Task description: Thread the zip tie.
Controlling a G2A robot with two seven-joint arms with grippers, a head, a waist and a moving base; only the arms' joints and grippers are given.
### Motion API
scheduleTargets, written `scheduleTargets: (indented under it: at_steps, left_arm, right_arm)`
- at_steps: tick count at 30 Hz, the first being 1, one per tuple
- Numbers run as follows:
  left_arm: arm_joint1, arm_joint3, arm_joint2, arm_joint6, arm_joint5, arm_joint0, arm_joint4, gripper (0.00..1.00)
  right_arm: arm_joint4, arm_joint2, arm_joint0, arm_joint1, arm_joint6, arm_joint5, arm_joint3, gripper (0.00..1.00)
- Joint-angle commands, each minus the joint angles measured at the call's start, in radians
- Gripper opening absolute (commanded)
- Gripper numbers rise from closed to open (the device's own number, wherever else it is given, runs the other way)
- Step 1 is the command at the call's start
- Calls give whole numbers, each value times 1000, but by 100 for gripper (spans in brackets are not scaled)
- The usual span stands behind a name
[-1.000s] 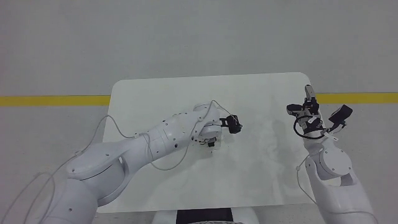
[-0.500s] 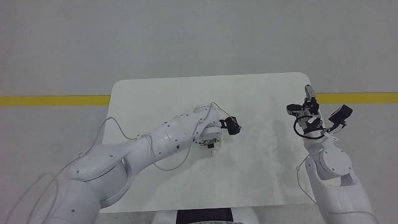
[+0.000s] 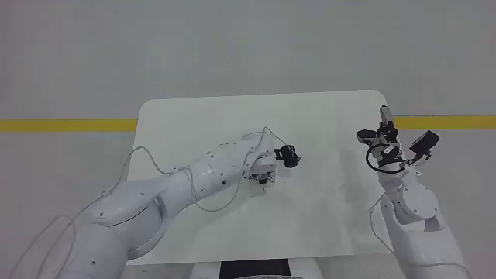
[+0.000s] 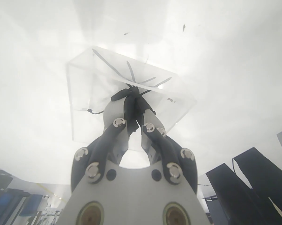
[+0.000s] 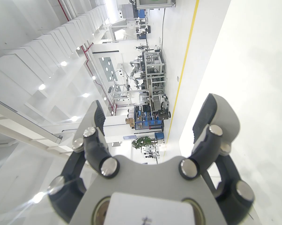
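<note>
The left tool point(image 4: 133, 94) is clenched, its tips pinched on black zip ties point(image 4: 131, 71) at the spot where several strands cross and fan out inside a clear box point(image 4: 84, 87). The box stands on the white tabletop point(image 3: 201, 124) near its middle, and its walls rise close around the tips. Bare tabletop spreads on every side of the box, apart from a few small dark specks point(image 4: 183, 28) lying just beyond it. The right tool point(image 5: 155, 115) is spread wide and grasps nothing, at the tabletop's right edge.
</note>
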Motion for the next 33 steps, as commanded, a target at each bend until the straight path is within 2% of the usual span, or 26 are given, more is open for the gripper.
scheduleTargets:
  at_steps: [1, 6, 13, 24, 31, 32, 33]
  left_arm:
    - [0, -4, 0, -5, 0, -4, -1, 0]
    - [6, -25, -3, -17, 0, -19, -2, 0]
    - [24, -74, -19, -42, 5, -27, 7, 0]
    - [66, -158, -50, -90, 0, -27, -5, 0]
    - [86, -187, -47, -86, 0, -18, 12, 0]
    - [86, -189, -40, -78, 0, -18, 16, 2]
    - [86, -188, -34, -73, 0, -18, 18, 17]
  right_arm:
    - [0, 0, 0, 0, 0, 0, 0, 100]
    - [0, 0, 0, 0, 0, 0, 0, 100]
    - [0, 0, 0, 0, 0, 0, 0, 100]
    - [0, 0, 0, 0, 0, 0, 0, 100]
    - [0, 0, 0, 0, 0, 0, 0, 100]
    - [0, 0, 0, 0, 0, 0, 0, 100]
    - [0, 0, 0, 0, 0, 0, 0, 100]
